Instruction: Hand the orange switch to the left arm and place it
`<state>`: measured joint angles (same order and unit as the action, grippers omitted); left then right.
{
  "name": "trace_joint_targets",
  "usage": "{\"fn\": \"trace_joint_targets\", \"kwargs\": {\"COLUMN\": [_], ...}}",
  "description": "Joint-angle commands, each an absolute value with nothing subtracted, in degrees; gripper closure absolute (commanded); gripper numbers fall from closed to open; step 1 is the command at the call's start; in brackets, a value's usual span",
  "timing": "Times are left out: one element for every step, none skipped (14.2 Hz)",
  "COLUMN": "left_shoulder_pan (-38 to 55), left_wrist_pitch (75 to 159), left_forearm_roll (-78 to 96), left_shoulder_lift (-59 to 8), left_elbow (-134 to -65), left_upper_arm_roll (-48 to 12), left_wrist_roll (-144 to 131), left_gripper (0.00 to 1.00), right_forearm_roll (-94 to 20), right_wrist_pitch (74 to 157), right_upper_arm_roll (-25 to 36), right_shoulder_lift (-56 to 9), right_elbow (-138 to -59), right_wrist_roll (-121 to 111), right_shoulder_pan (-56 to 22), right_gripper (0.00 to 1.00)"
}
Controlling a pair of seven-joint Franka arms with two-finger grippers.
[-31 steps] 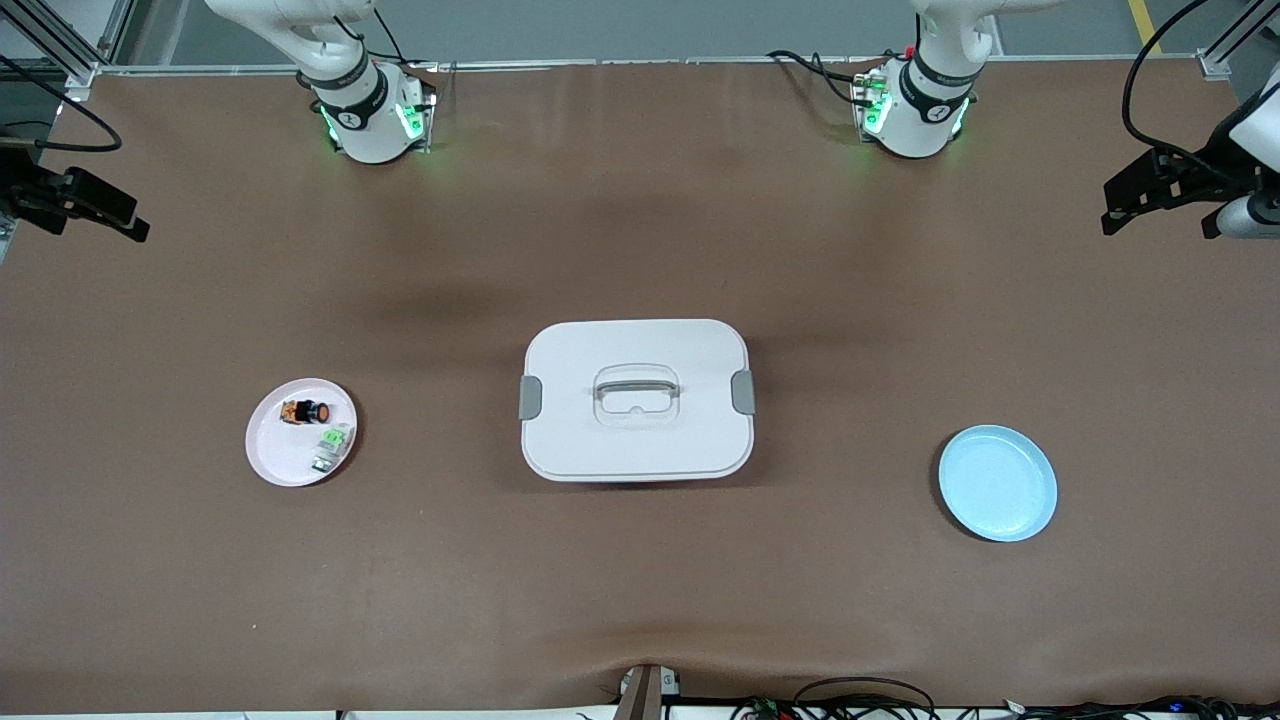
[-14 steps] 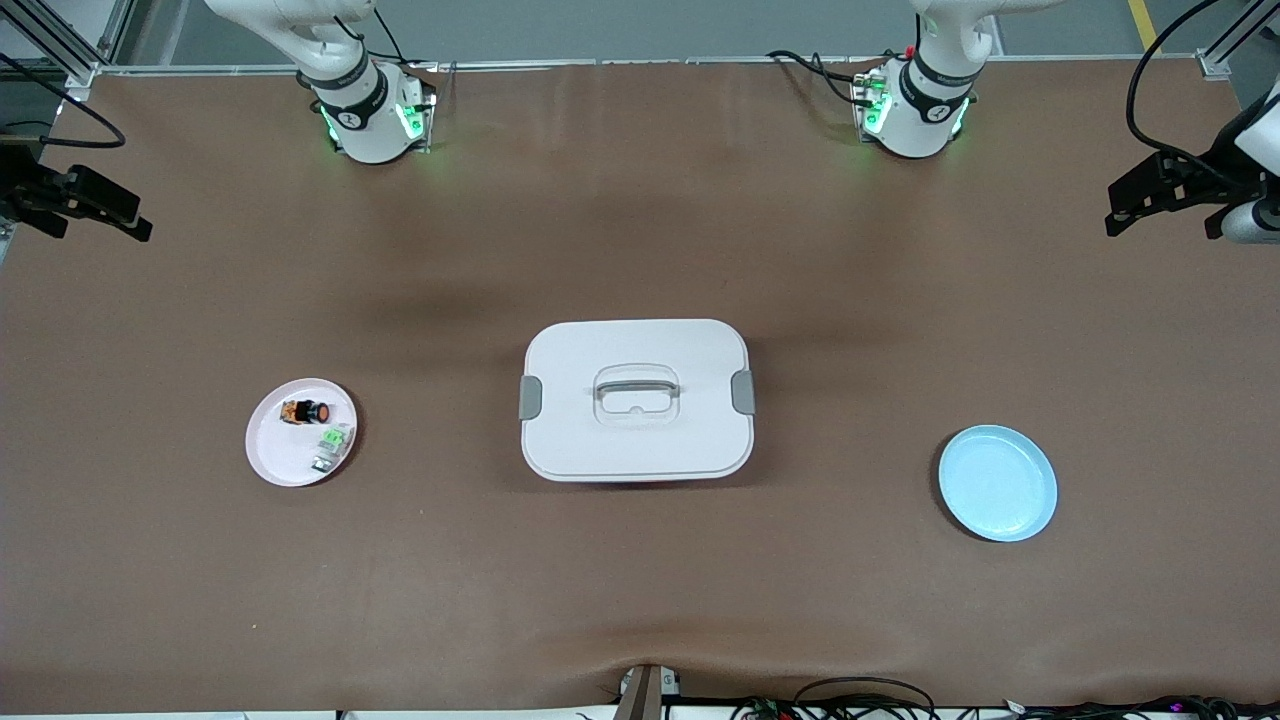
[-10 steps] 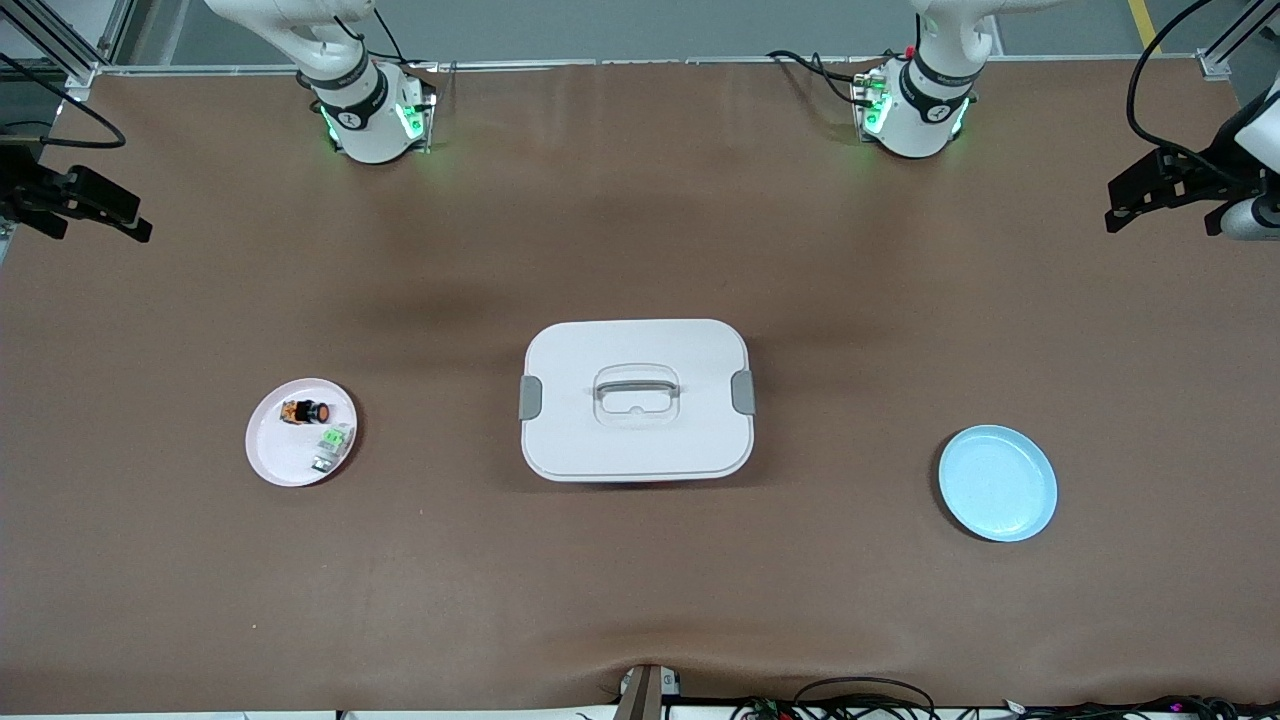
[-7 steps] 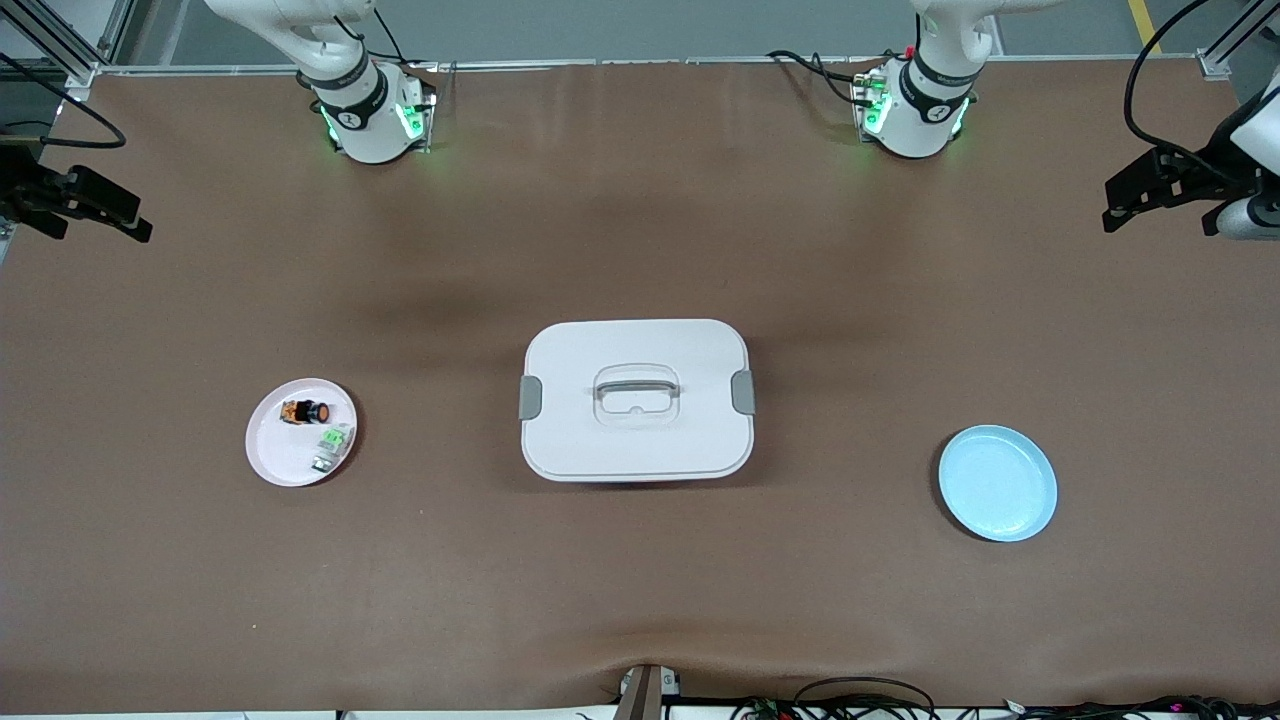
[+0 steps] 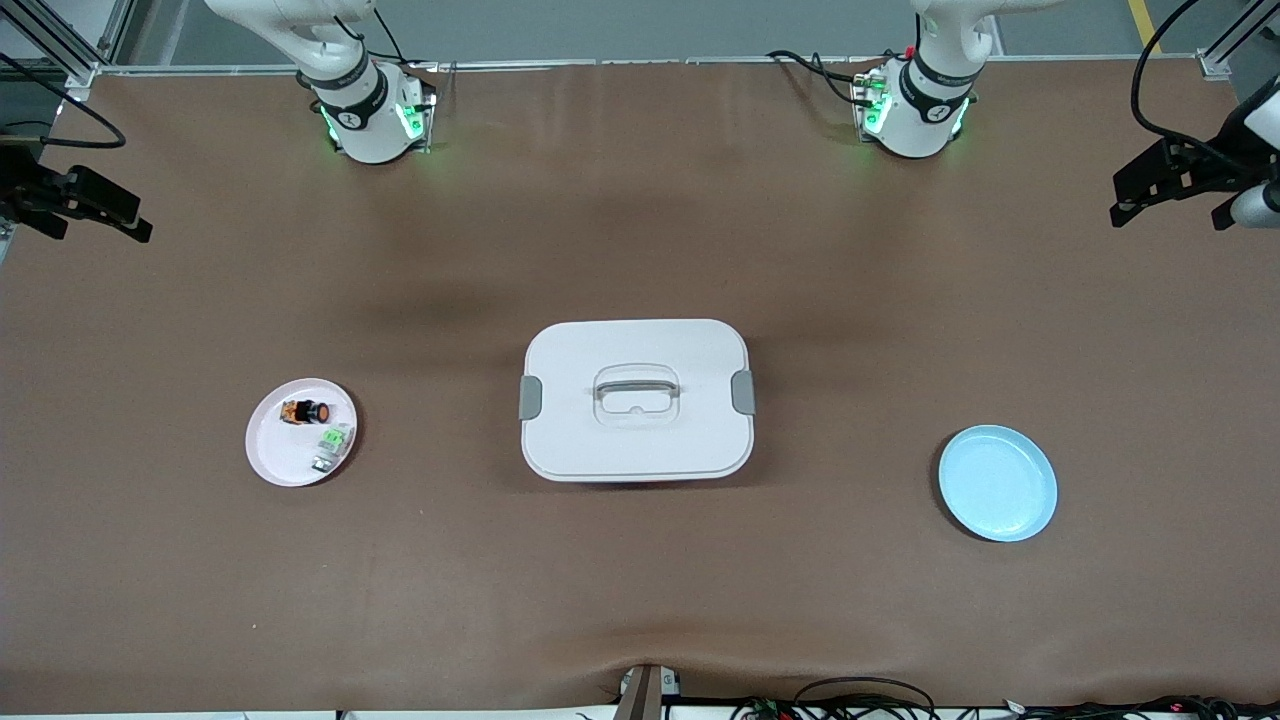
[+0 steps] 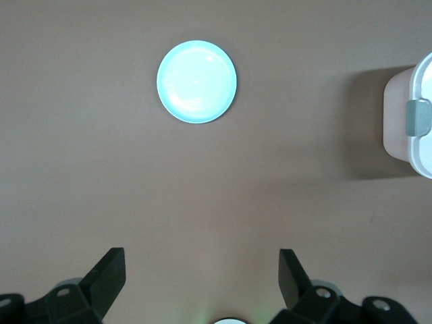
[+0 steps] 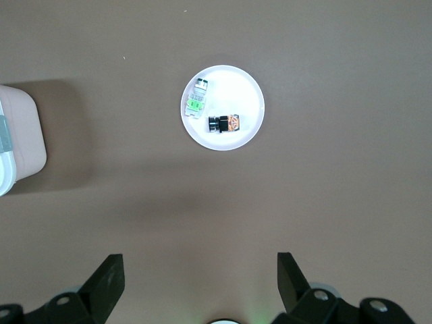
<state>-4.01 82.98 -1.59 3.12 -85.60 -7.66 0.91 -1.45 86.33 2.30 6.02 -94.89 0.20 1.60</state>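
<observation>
The orange switch [image 5: 305,411] [image 7: 225,123] lies on its side on a small pink plate [image 5: 280,455] [image 7: 237,84] toward the right arm's end of the table. The white box [image 5: 636,400] with grey latches stands at the table's middle. My right gripper [image 5: 90,212] [image 7: 200,270] hangs high over the right arm's end of the table, open and empty. My left gripper [image 5: 1168,205] [image 6: 200,270] hangs high over the left arm's end, also open and empty. Both are well away from the switch and the box.
A green-and-white switch [image 5: 333,445] [image 7: 197,102] shares the pink plate. An empty light-blue plate [image 5: 997,483] [image 6: 196,82] lies toward the left arm's end. An end of the box [image 6: 412,115] [image 7: 17,135] shows in each wrist view. Brown tabletop surrounds everything.
The left gripper has risen slightly. The right gripper, switch, plates and box have not moved.
</observation>
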Motion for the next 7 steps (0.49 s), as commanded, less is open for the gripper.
{"fn": "trace_joint_targets", "kwargs": {"left_shoulder_pan": [-4.2,-4.2,-4.2,-4.2,-4.2,-4.2,-4.2], "left_wrist_pitch": [82.0,82.2,82.4,82.5,82.5,82.6,82.5], "left_forearm_roll": [-1.2,-1.2,-1.2,-1.2,-1.2,-1.2,-1.2], "left_shoulder_lift": [4.0,4.1,4.1,4.1,4.0,4.0,4.0], "left_elbow": [-84.7,-84.7,-84.8,-84.9,-84.9,-85.2,-85.3], "left_upper_arm_roll": [-7.6,-7.7,-7.8,-7.9,-7.9,-7.9,-7.9], "left_wrist_roll": [1.3,1.3,1.3,1.2,1.2,1.2,1.2], "left_gripper": [0.00,0.00,0.00,0.00,0.00,0.00,0.00], "right_forearm_roll": [-1.3,-1.3,-1.3,-1.3,-1.1,-0.4,-0.4], "right_wrist_pitch": [87.5,88.9,89.6,89.6,90.5,92.1,92.6], "right_upper_arm_roll": [2.3,2.3,2.4,2.4,2.5,2.5,2.5], "right_shoulder_lift": [5.6,4.6,4.3,4.2,3.5,1.0,-2.0], "right_elbow": [-94.0,-93.9,-93.9,-93.8,-93.9,-93.8,-93.6], "right_wrist_roll": [-0.4,-0.4,-0.4,-0.4,-0.4,-0.4,0.0], "right_shoulder_pan": [2.2,2.1,2.1,2.3,2.5,2.4,2.5], "right_gripper": [0.00,0.00,0.00,0.00,0.00,0.00,0.00]}}
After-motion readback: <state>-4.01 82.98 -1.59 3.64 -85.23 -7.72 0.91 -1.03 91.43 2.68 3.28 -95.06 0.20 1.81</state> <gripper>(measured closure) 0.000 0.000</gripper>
